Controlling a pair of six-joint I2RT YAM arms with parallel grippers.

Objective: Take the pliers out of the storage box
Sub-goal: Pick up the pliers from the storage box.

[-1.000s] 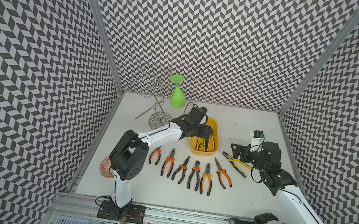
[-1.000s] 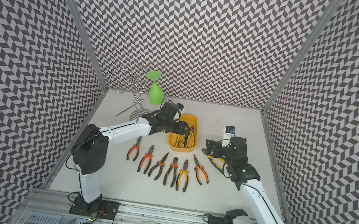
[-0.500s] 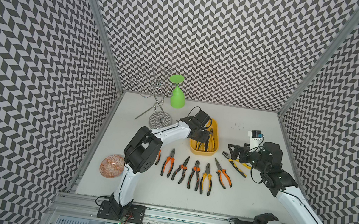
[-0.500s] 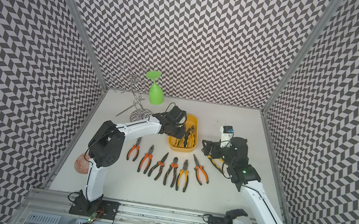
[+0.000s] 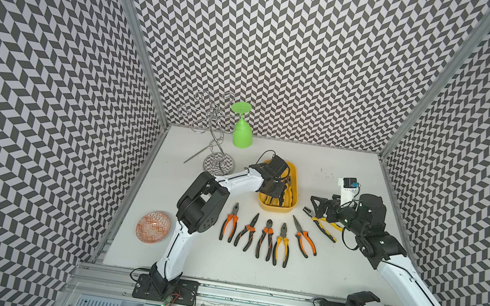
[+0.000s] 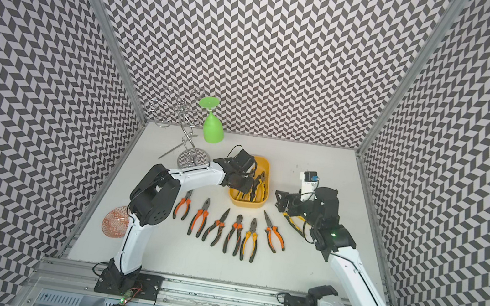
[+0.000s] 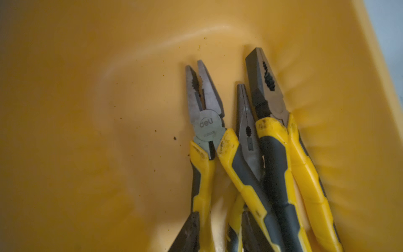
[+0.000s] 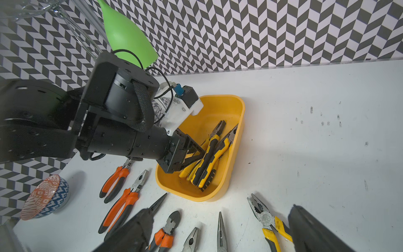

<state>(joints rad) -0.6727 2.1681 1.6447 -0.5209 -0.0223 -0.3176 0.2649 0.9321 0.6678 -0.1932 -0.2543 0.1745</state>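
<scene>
Reaching into the yellow storage box (image 8: 236,122), the left gripper (image 8: 201,153) sets its fingers (image 7: 187,235) among three yellow-handled pliers (image 7: 274,174) inside, and the tips show at the bottom of its wrist view, yet whether they clamp a handle cannot be told. The right gripper (image 8: 221,210) hangs spread wide over another yellow-handled pair (image 8: 268,222) on the table (image 8: 305,152), partly hiding it in both top views.

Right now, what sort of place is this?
Probably a robot test cell, not a real workshop: patterned walls box in a white table, two robot arms are mounted on a metal rail at its front, and pliers lie in a neat row by a yellow box.
</scene>
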